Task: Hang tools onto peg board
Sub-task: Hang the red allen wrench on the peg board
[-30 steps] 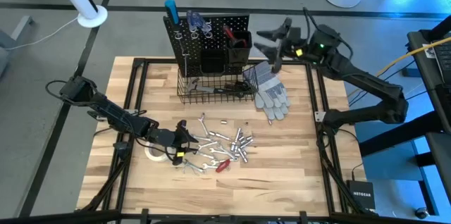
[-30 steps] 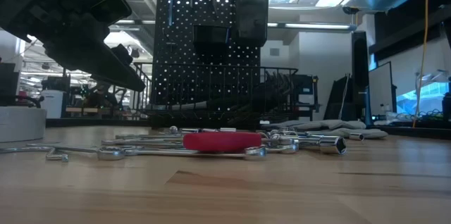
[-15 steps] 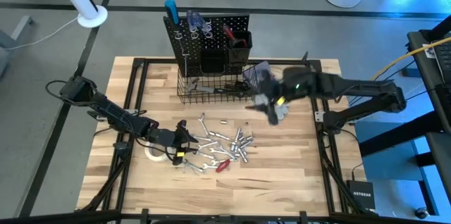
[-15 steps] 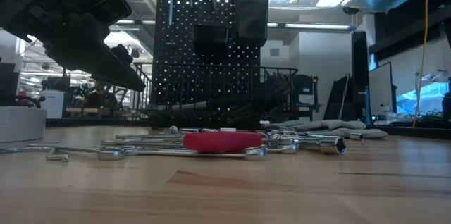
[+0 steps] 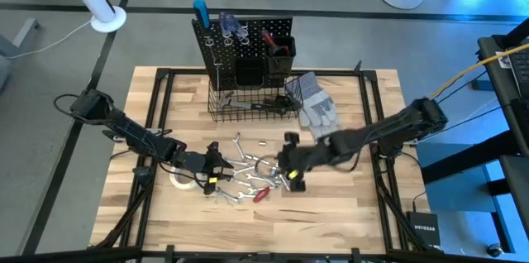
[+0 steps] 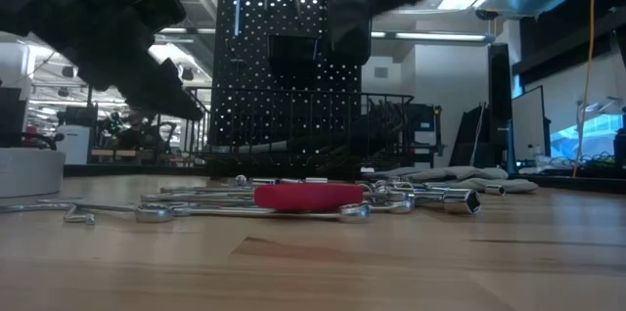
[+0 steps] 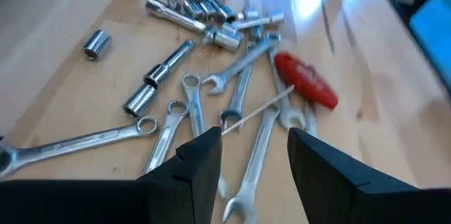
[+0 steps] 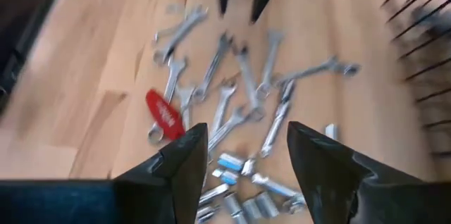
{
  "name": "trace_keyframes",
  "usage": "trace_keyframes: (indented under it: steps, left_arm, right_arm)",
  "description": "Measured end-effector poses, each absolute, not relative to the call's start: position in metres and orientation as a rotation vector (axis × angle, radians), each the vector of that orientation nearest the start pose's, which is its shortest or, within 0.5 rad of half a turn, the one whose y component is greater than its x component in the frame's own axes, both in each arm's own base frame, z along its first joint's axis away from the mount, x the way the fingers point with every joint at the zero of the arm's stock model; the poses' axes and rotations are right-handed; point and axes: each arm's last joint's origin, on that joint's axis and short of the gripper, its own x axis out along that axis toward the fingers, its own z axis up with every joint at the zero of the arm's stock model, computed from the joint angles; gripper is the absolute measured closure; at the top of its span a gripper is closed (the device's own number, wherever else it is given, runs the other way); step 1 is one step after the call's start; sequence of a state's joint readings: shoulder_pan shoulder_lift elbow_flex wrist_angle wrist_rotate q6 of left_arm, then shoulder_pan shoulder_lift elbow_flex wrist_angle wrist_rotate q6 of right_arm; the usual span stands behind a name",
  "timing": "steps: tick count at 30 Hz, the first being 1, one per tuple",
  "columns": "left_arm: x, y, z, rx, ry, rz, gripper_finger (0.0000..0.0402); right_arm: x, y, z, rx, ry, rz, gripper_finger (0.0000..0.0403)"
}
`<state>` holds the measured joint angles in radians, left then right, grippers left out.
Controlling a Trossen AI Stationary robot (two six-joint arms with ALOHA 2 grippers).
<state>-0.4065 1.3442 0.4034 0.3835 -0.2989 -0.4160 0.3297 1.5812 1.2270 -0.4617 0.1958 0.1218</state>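
Wrenches (image 5: 248, 182) lie in a loose silver heap at the middle of the counter (image 5: 347, 205), mixed with sockets (image 7: 144, 90) and a short red tool (image 5: 260, 194) at the heap's near edge; none of these has reached the peg board (image 5: 244, 35), which stands upright at the counter's far edge, well apart from the heap, with a few tools on its hooks and a wire basket (image 5: 252, 106) at its base. The step in hand looks like picking one tool from the heap. The right end effector (image 5: 289, 172) hangs at the heap's right edge with its fingers spread and nothing between them; the left end effector (image 5: 216, 166) sits at the heap's left edge, beside a white tape roll (image 5: 180, 182), likewise spread and empty. To do this well, the right arm would best choose a wrench lying clear at the heap's outer side, not one crossed under its neighbours, line the fingers across the shank, and close near the middle so the ring end stays free for a hook. Grey gloves (image 5: 316, 110) lie between heap and peg board, to the right, and should be left alone.
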Motion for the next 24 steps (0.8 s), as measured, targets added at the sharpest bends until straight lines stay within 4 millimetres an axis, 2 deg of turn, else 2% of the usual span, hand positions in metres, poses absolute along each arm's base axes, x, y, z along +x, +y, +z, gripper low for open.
trace_keyframes:
  steps: [5,9,13,18,24]
  left_arm:
    - [0.235,-0.094,0.159,-0.222,0.510,-0.008,0.0247]
    - [0.256,-0.110,0.169,-0.149,0.513,-0.050,0.0247]
    - [0.281,-0.122,0.173,-0.072,0.641,-0.055,0.0247]
    - [0.313,-0.127,0.170,-0.093,0.824,-0.127,0.0247]
    - [0.339,-0.126,0.163,-0.028,0.861,-0.197,0.0247]
  right_arm:
    - [0.336,0.130,0.228,-0.093,0.876,0.061,0.0201]
    - [0.339,0.150,0.211,-0.065,0.890,0.076,0.0201]
    - [0.332,0.169,0.207,-0.040,0.887,0.094,0.0201]
    - [0.317,0.196,0.208,-0.039,0.859,0.074,0.0201]
    - [0.296,0.224,0.209,-0.084,0.787,0.015,0.0201]
